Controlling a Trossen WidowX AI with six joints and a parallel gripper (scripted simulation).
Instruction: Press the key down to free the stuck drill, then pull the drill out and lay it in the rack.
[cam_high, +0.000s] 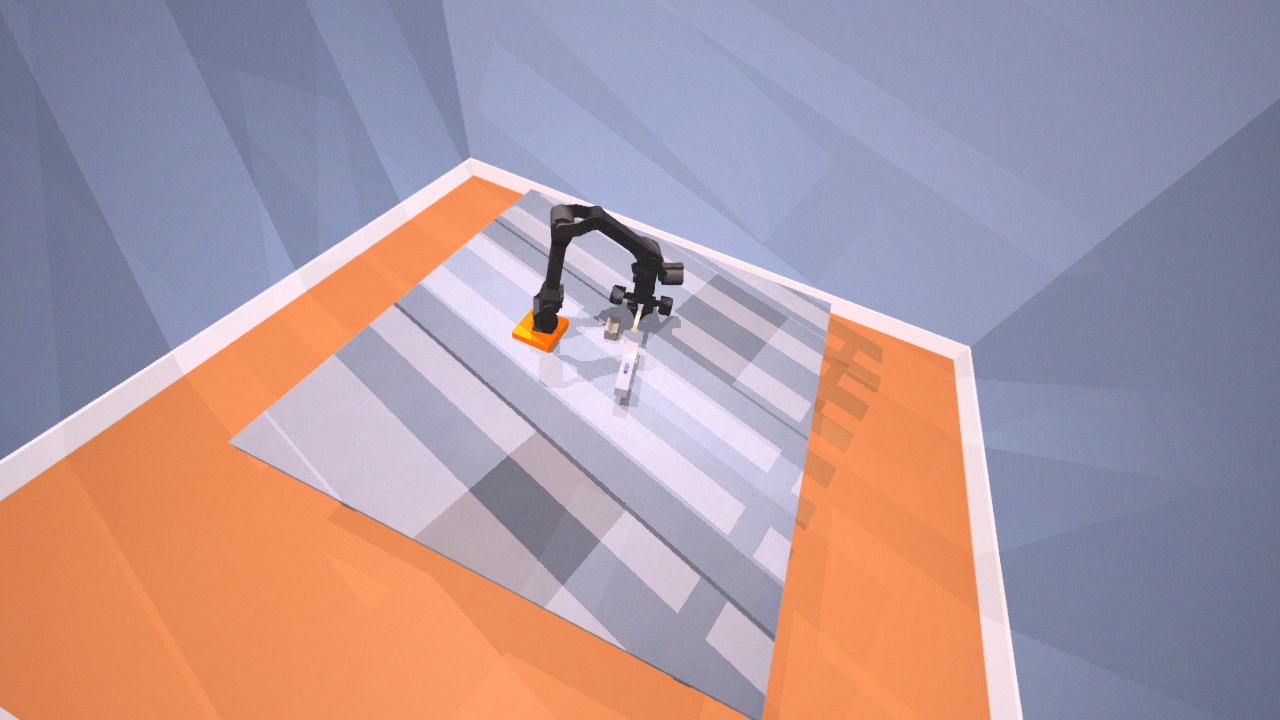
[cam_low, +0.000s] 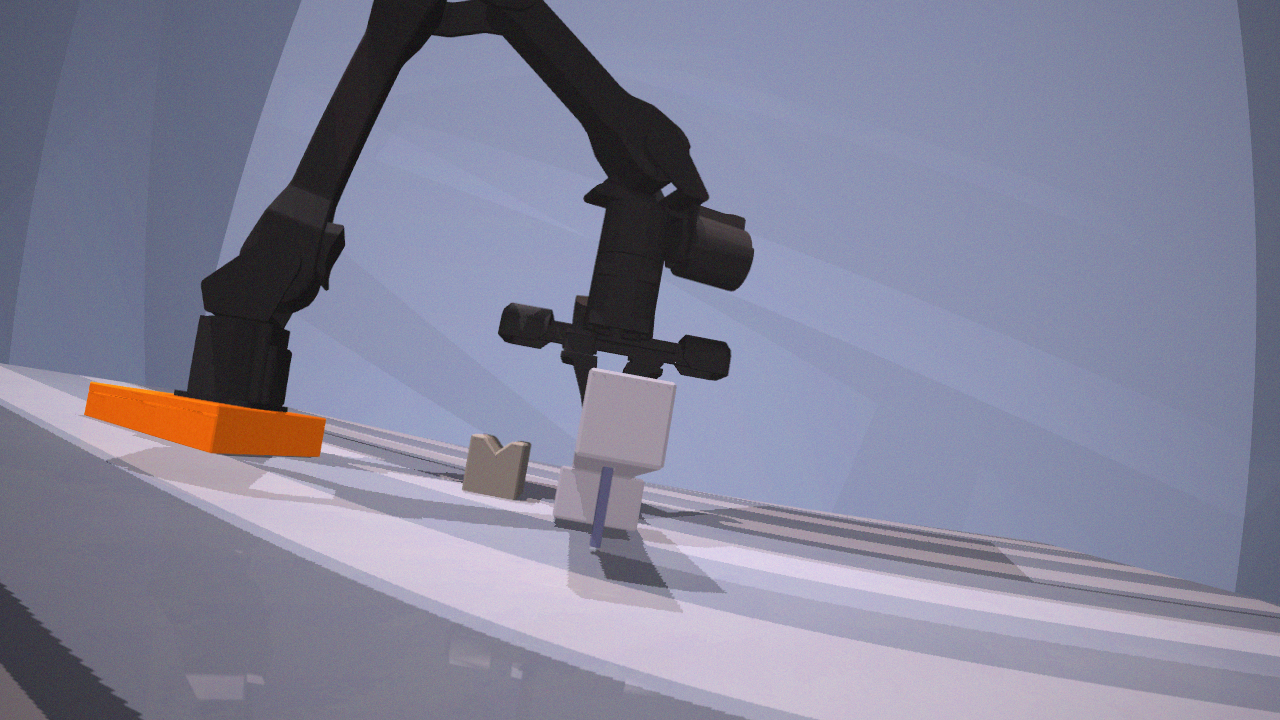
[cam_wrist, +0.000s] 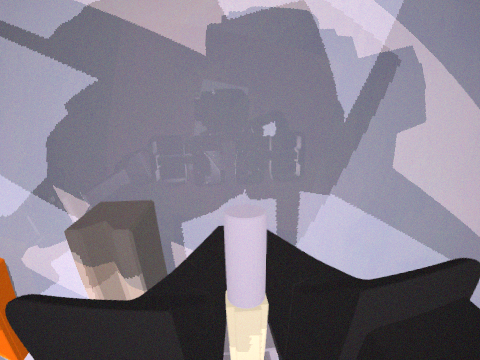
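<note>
My gripper (cam_high: 638, 313) (cam_wrist: 238, 234) is shut on the drill, which has a cream part (cam_high: 636, 319) (cam_wrist: 246, 332) and a pale lavender round part (cam_wrist: 245, 265). The cream end points toward the white block (cam_high: 622, 385) (cam_low: 624, 420); in the top view a small gap seems to part them. In the exterior view the block hides the drill and the fingertips. The blue key (cam_high: 625, 368) (cam_low: 602, 505) shows at the block's top and sticks out below its raised part. The taupe rack (cam_high: 612, 328) (cam_low: 495, 470) (cam_wrist: 117, 220), with a V notch, stands beside the gripper, toward the arm's base.
The orange base plate (cam_high: 528, 336) (cam_low: 268, 433) (cam_wrist: 6, 310) of the arm lies beyond the rack. The grey patterned table top (cam_high: 393, 394) has orange floor (cam_high: 295, 617) around it. The arm's shadow falls around the rack.
</note>
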